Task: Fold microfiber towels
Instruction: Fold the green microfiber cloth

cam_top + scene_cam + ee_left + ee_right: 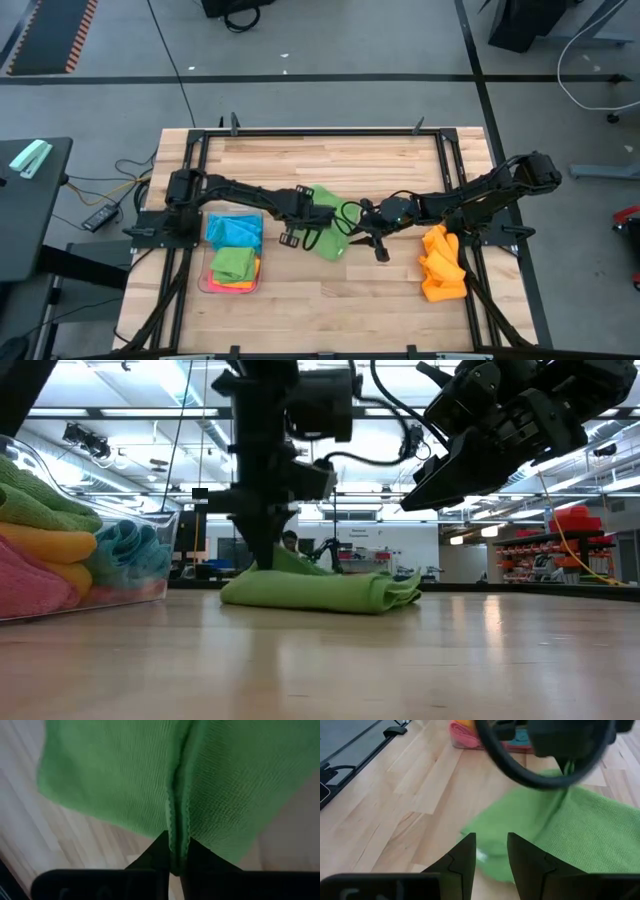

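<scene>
Wooden table point(330, 300) under green towel point(330, 240); lit workshop behind.

Bright overhead ceiling lights, soft shadows, blurred wrist close-ups

The green towel point(125, 775) is showing a soft, matt, finely looped cloth weave with a stitched hem (the orange pile point(442, 264) is looking equally plush). The table point(400, 660) is gleaming as smooth, pale varnished wood, and the tray point(203, 283) is appearing as clear glossy plastic.
</scene>
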You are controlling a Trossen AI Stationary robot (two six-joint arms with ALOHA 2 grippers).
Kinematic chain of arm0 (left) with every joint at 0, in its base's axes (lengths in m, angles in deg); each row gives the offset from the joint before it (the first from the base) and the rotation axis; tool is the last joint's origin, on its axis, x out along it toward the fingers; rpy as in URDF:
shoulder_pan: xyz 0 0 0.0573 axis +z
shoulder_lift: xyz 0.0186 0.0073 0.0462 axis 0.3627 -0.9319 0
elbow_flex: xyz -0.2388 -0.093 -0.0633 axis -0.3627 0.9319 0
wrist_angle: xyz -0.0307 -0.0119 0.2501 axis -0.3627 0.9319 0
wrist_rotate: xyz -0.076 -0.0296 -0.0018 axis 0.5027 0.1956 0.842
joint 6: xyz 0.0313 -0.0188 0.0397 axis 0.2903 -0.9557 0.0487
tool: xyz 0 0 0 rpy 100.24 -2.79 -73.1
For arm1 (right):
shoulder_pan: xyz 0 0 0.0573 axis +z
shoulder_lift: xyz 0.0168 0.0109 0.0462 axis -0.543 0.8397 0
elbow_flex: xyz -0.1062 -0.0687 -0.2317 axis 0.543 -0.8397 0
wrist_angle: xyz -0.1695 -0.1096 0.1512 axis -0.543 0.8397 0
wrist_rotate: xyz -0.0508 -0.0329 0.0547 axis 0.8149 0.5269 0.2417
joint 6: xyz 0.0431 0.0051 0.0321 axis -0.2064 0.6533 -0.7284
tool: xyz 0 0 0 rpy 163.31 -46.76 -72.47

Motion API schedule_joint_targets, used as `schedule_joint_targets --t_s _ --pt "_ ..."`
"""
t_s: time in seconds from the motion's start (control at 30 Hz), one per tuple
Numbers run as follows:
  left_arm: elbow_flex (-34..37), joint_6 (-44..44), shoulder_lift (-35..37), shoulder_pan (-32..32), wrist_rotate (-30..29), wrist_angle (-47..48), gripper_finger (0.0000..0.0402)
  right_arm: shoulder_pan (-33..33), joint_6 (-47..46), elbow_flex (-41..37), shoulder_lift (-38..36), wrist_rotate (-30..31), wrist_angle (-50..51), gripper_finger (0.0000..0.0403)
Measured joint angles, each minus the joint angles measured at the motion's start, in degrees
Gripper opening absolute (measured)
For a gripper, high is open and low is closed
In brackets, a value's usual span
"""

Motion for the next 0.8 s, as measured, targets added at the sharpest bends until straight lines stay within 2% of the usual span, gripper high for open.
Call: schedule_joint_targets --t_s 0.27,0.4,0.5,0.63,0.8 --pt "2.1 2.2 -0.4 2.3 0.2 -2.9 0.0019 0.0 0.4 0.0 0.0 -0.1 -0.1 0.0119" --pt "3.0 1.7 -0.4 2.6 0.2 -3.8 0.0035 0.0 0.4 0.0 0.0 -0.1 -0.1 0.0119" --pt "3.6 1.9 -0.4 2.5 0.2 -5.5 0.0075 0.0 0.4 0.0 0.0 -0.1 -0.1 0.0119" --pt "3.5 1.8 -0.4 2.4 0.2 -5.5 0.0151 0.0 0.2 0.0 0.0 -0.1 -0.1 0.0119" --pt "0.0 -0.1 -0.1 1.9 -1.1 0.9 0.0236 0.0 0.2 0.0 0.0 -0.1 -0.1 0.0119"
